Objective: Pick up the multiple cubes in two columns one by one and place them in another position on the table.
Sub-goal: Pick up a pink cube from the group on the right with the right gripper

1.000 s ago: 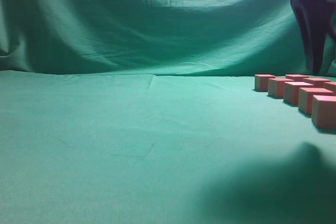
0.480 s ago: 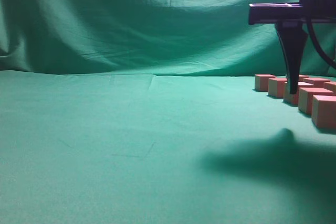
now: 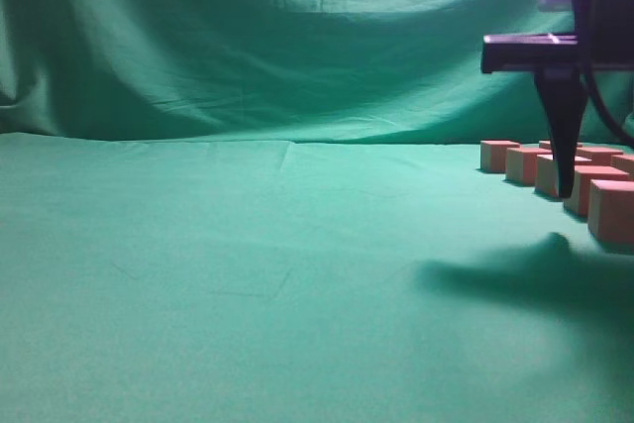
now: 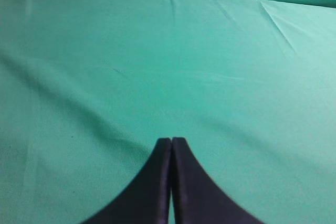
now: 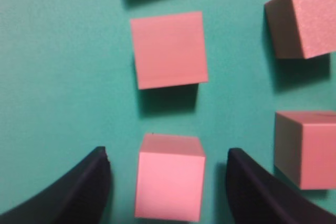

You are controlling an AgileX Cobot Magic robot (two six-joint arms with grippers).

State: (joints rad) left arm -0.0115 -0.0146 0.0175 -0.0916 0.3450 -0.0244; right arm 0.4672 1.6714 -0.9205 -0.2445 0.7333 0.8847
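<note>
Several pink cubes (image 3: 523, 163) stand in two columns on the green cloth at the far right of the exterior view. My right gripper (image 3: 565, 185) hangs over the near column, fingers pointing down. In the right wrist view the right gripper (image 5: 168, 156) is open, its two dark fingers on either side of one pink cube (image 5: 169, 183), apart from it. Another cube (image 5: 168, 49) lies beyond it, and two cubes of the second column (image 5: 304, 148) are to the right. My left gripper (image 4: 171, 141) is shut and empty over bare cloth.
The green cloth (image 3: 248, 274) covers the table and rises as a backdrop behind. The right arm's shadow (image 3: 525, 274) falls on the cloth in front of the cubes. The left arm does not show in the exterior view.
The right gripper has come down and forward from the upper right corner to the near column of cubes, shifting slightly right in the last half second. The cubes have not moved.
</note>
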